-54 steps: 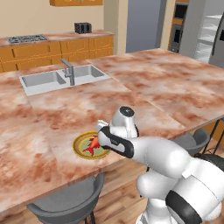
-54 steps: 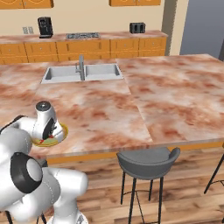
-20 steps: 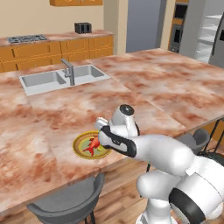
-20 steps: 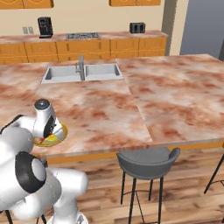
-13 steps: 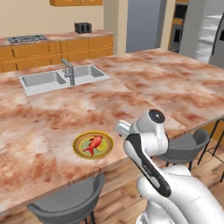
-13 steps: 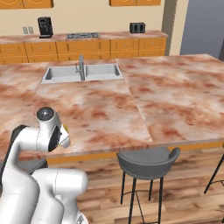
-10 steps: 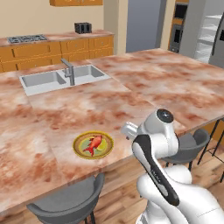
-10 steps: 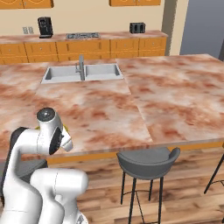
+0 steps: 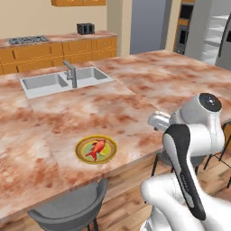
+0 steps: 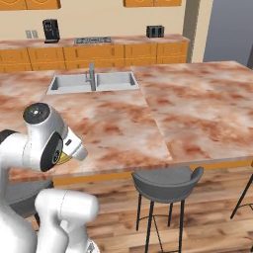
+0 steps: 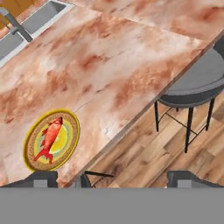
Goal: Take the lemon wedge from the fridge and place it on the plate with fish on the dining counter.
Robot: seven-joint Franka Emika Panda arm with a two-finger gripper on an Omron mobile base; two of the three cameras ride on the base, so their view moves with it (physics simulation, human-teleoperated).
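The olive-gold plate (image 9: 96,149) lies near the front edge of the dining counter (image 9: 149,81), with the red-orange fish (image 9: 96,148) on it. In the hand view a bright yellow patch, apparently the lemon wedge (image 11: 63,137), rests on the plate (image 11: 31,151) beside the fish (image 11: 50,138). My gripper (image 11: 116,179) hangs above the counter's edge, to the right of the plate and apart from it. It is open, the fingertips (image 11: 43,178) far apart with nothing between them. The grey fridge (image 9: 215,34) stands at the far right, its white shelves showing.
An inset steel sink (image 9: 63,81) with a tap sits at the counter's back left. Grey stools (image 9: 72,207) (image 10: 163,183) stand under the near edge over a wood floor. Orange cabinets with a stove run along the back wall.
The hand was low over the plate a second ago. It has since drawn back up and to the right, off the plate, and the arm has folded toward the base.
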